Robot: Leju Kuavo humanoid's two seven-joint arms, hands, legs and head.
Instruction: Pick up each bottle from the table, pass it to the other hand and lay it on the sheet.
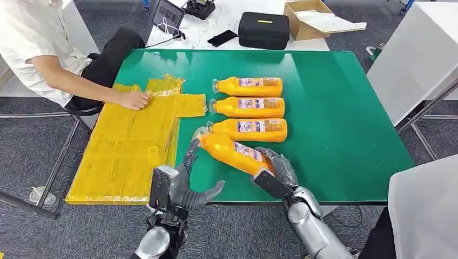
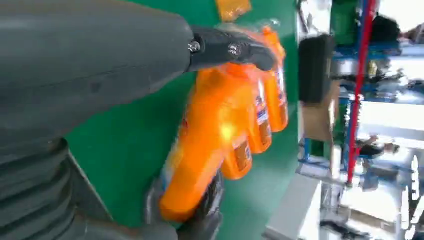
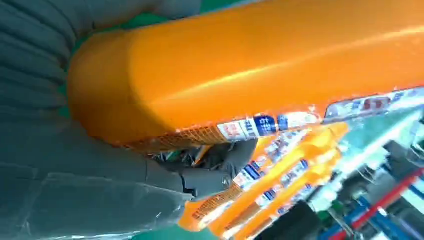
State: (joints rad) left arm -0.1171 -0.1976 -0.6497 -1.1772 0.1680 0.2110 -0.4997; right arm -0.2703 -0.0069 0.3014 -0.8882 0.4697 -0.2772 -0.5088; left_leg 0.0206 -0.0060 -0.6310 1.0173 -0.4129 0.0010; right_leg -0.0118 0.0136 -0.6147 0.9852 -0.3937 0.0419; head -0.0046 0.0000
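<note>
1. the right robot hand [image 1: 274, 168] grips the base end of an orange bottle [image 1: 233, 152], fingers wrapped round it; the bottle is lifted and tilted, its capped end pointing toward the left robot hand [image 1: 183, 186].
2. the left robot hand holds nothing firmly yet as far as i can judge: its thumb sticks out to the side and its dark fingers [image 2: 232, 48] reach up beside the bottle's neck, touching or nearly touching it. the left wrist view shows a finger lying across the cap end, but not a closed grasp.
3. three more bottles [image 1: 249, 103] lie side by side on the green surface [image 1: 351, 124], just beyond the held one.
4. the yellow sheet [image 1: 127, 145] lies on the left part of the surface, overhanging the near edge; a person's hand [image 1: 134, 100] rests on its far end.
5. the step in hand looks like the pass. to do it well, the left robot hand should wrap the neck half fully before the right lets go; the smooth, glossy body could slip if released early.
6. keep the bottle above the one lying nearest so it knocks nothing.
7. then lay it down lengthwise on a bare part of the sheet, away from the person's hand.
</note>
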